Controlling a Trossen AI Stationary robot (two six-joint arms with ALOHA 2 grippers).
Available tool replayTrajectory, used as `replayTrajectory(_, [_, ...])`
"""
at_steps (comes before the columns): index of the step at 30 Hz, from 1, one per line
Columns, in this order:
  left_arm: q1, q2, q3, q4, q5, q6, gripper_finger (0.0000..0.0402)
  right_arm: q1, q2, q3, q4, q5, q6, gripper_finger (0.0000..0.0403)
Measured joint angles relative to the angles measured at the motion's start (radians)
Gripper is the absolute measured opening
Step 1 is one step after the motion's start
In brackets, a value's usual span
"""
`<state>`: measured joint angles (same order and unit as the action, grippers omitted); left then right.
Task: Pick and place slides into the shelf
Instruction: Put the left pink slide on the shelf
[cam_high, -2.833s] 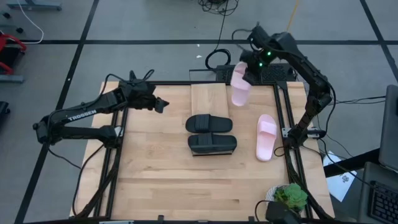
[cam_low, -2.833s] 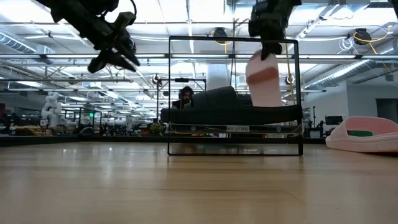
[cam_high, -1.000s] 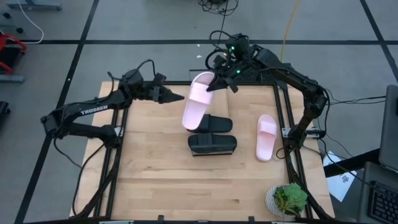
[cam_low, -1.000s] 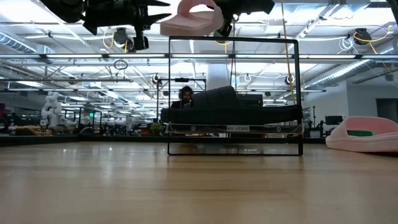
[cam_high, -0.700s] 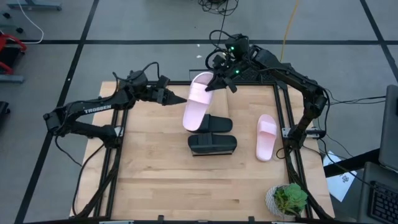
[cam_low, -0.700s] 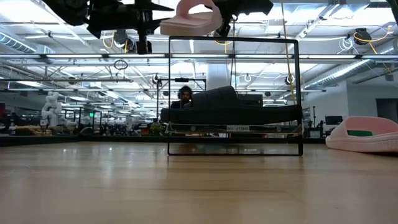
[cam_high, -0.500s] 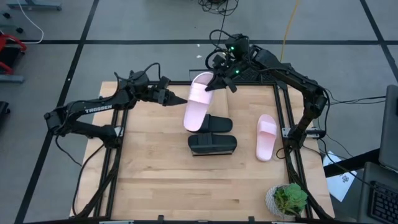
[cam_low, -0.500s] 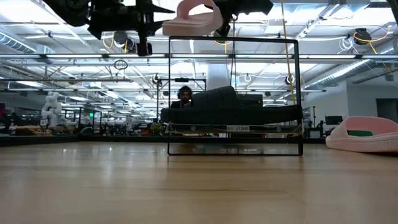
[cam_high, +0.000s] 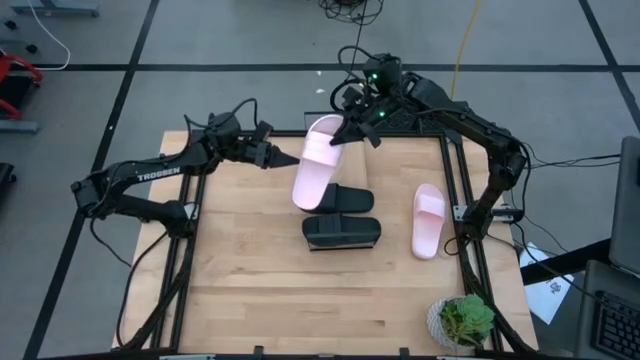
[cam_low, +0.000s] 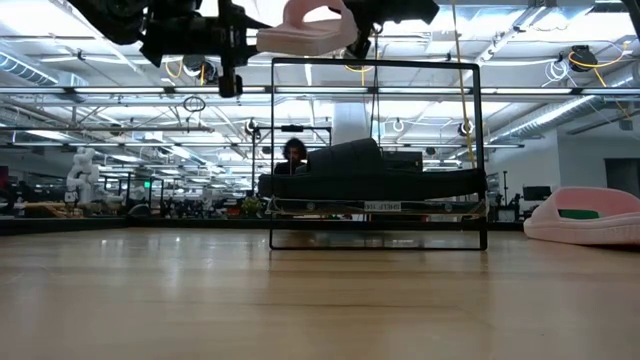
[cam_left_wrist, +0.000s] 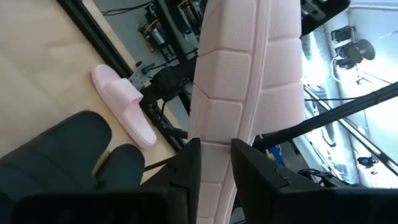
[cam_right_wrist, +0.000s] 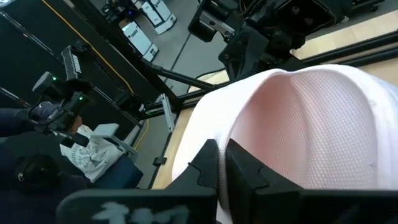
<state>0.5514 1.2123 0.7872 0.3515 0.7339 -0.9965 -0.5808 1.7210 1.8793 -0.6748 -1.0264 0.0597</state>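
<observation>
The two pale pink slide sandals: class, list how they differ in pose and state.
The pale pink slide held aloft is pinched by the right gripper, sole towards the left gripper; the pale pink slide on the wooden tabletop lies flat, untouched. Both share colour and one broad strap.

A pale pink slide (cam_left_wrist: 239, 81) stands tall, ridged sole facing the camera. The left gripper (cam_left_wrist: 217, 165) has its two dark fingers either side of the sole's edge. Beyond lie two black slides (cam_left_wrist: 68, 152) on the raised shelf and another pink slide (cam_left_wrist: 121, 99) on the wooden tabletop (cam_left_wrist: 37, 68).
</observation>
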Motion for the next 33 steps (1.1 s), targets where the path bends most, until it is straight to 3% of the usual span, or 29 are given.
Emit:
replayTrajectory(20, [-0.014, -0.001, 0.000, 0.025, -0.189, 0.006, 0.0085, -0.002, 0.000, 0.000, 0.002, 0.004, 0.005, 0.0000])
replayTrajectory(33, [-0.015, -0.001, 0.000, 0.074, -0.162, 0.000, 0.0100, -0.002, -0.001, 0.001, 0.006, 0.000, 0.000, 0.0000])
